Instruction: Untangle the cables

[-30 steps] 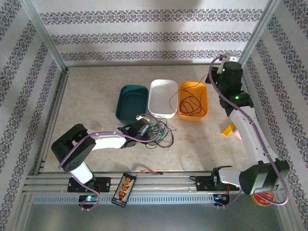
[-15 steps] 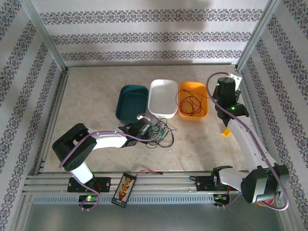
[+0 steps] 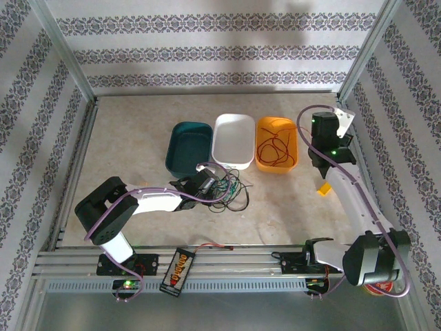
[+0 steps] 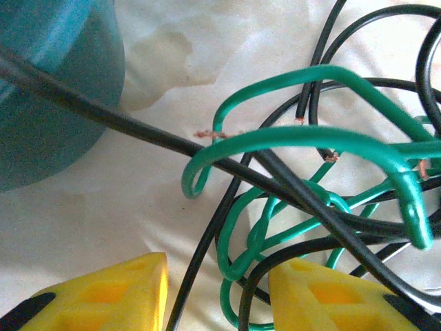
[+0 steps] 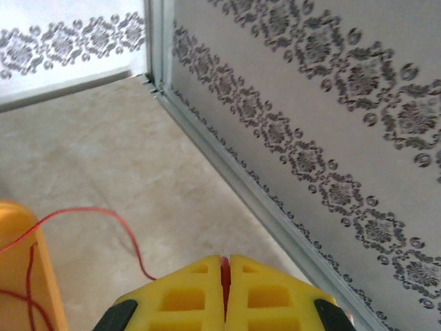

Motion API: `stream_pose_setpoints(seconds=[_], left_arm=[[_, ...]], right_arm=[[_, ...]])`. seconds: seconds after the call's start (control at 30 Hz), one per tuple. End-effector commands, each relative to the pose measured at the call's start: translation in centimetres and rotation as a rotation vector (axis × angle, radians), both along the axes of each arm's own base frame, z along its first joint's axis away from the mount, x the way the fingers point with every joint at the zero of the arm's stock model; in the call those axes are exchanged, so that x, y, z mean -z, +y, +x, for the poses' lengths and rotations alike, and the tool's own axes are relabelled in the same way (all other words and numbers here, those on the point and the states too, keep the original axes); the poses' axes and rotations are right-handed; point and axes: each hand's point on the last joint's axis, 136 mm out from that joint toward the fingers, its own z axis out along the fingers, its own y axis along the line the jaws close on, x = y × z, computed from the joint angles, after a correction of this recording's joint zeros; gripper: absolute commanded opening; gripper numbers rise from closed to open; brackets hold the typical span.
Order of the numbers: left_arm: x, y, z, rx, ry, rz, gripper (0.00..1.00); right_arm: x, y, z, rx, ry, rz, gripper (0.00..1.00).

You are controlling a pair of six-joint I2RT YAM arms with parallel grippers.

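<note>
Left gripper (image 4: 217, 296) low over the tangle of thin green and black wires (image 3: 231, 192) on the beige worktop (image 3: 131, 138), just beside the teal plastic tray (image 3: 187, 146) — jaws part open, strands running between the yellow pads, nothing clamped. Right gripper (image 5: 224, 276) jaws fully closed, pinching the thin red wire (image 3: 273, 148), which trails back to its coil in the orange plastic tray (image 3: 277, 170). Judgement: wires light, limp, a little springy, slick-sheathed; bared copper ends fragile — take one strand mid-length, clear of crossings, and draw slowly.
</note>
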Motion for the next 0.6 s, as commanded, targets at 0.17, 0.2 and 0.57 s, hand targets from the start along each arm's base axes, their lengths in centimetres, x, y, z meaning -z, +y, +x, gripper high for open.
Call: stream_pose_setpoints(seconds=[0.17, 0.2, 0.57], left_arm=[[0.4, 0.0, -0.2, 0.010, 0.016, 0.014, 0.43], [0.4, -0.1, -0.2, 0.011, 0.017, 0.015, 0.43], [0.6, 0.0, -0.2, 0.007, 0.017, 0.012, 0.42]], right_arm=[[-4.5, 4.1, 1.2, -0.133, -0.137, -0.010, 0.00], [-5.5, 4.8, 1.3, -0.160, -0.170, -0.008, 0.00], [-13.5, 13.1, 1.4, -0.486, -0.386, 0.048, 0.00]])
